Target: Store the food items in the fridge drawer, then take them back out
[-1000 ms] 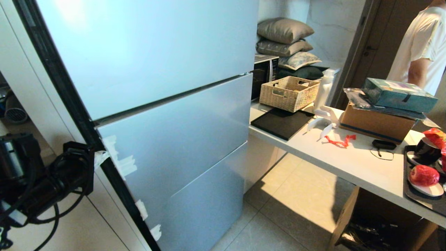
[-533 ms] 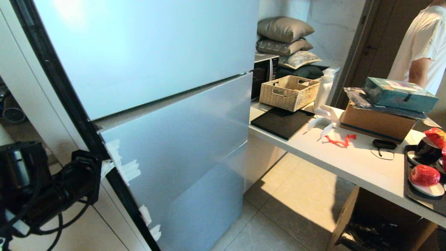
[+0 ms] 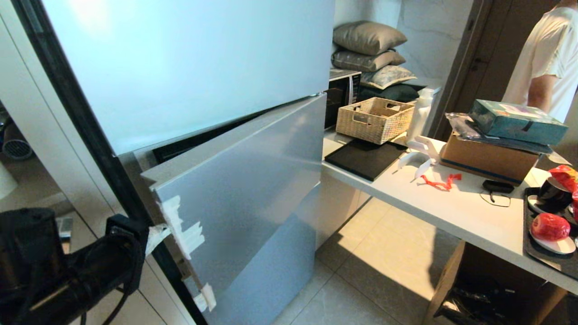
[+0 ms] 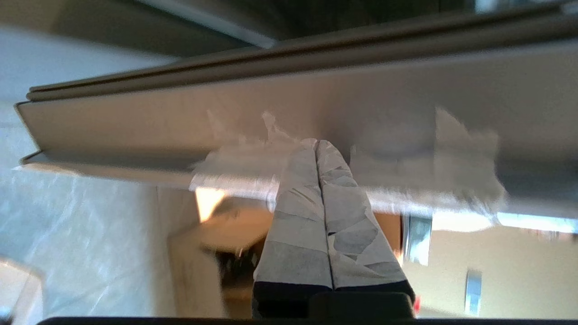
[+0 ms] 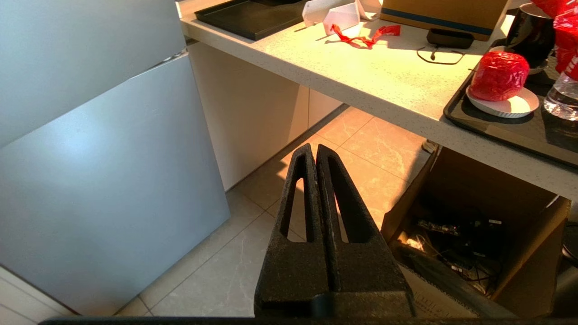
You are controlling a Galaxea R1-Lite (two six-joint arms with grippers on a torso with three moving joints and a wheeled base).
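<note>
Nearest the camera, low on the left in the head view, the left gripper [image 3: 156,234] is seen at the taped free edge of the fridge's middle door [image 3: 244,189]. In the left wrist view its taped fingers [image 4: 293,216] are pressed together, with the tips hooked against the door edge; nothing is clasped between them. The right gripper [image 5: 316,155] hangs over the floor tiles, clenched and empty, well apart from the fridge.

The middle door stands ajar, with a dark gap along its top, and the pale-blue fridge [image 3: 189,63] is otherwise closed. The fridge drawer is not visible; it is presumably hidden behind the door. The task is therefore judged to be at its very start: only the door is partly opened, while the drawer has yet to be pulled out, and all storing and taking out remains to be done.

Farther right, on the counter [image 3: 451,212], one red food item [image 3: 549,226] lies on a small white plate on a dark tray [image 3: 529,243]. A second item, a red packet, can be made out by a black mug on the same tray. Beyond that stand a wicker basket [image 3: 375,119], a cardboard box [image 3: 490,158] and stacked cushions [image 3: 368,49], and a person in a pale shirt [image 3: 546,54] is at the far right.

No brand, label or writing can be read anywhere.
</note>
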